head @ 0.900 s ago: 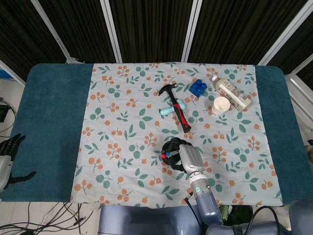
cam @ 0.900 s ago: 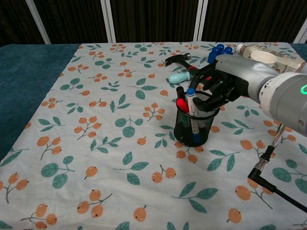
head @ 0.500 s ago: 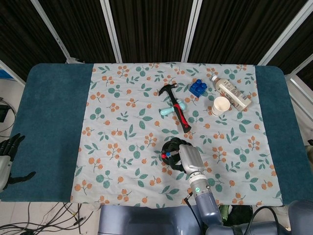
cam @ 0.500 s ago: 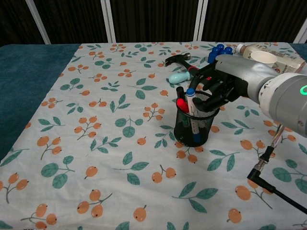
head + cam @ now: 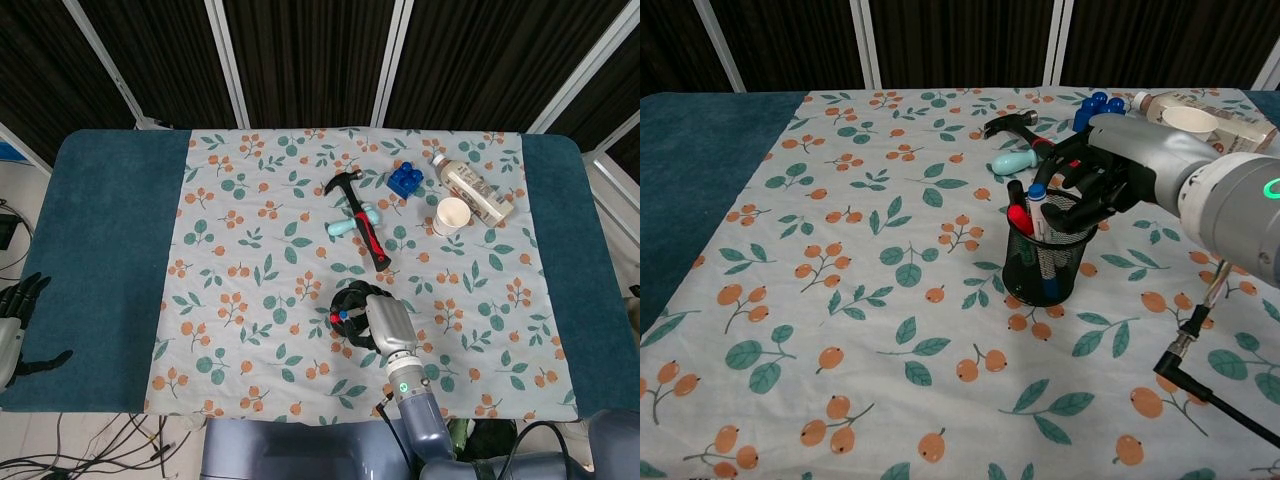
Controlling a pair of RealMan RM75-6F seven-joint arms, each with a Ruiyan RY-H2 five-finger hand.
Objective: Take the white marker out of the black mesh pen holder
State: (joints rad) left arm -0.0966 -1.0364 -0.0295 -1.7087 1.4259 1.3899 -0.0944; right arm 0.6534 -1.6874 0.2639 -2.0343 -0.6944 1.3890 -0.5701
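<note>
The black mesh pen holder (image 5: 1045, 268) stands on the floral cloth, also seen from above in the head view (image 5: 349, 297). A white marker (image 5: 1039, 216) with a blue cap stands in it beside a red-capped marker (image 5: 1019, 220). My right hand (image 5: 1092, 187) hovers over the holder's right rim, its dark fingers (image 5: 1064, 176) curled toward the white marker's upper part; whether they pinch it is unclear. In the head view the right hand (image 5: 385, 323) covers part of the holder. My left hand (image 5: 14, 322) hangs off the table's left edge, fingers spread, holding nothing.
Behind the holder lie a hammer (image 5: 360, 215) with a red-black handle and a light-blue object (image 5: 349, 222). A blue toy brick (image 5: 405, 178), a paper cup (image 5: 451, 215) and a lying bottle (image 5: 476, 190) sit at the back right. A black cable (image 5: 1200, 385) runs at the front right.
</note>
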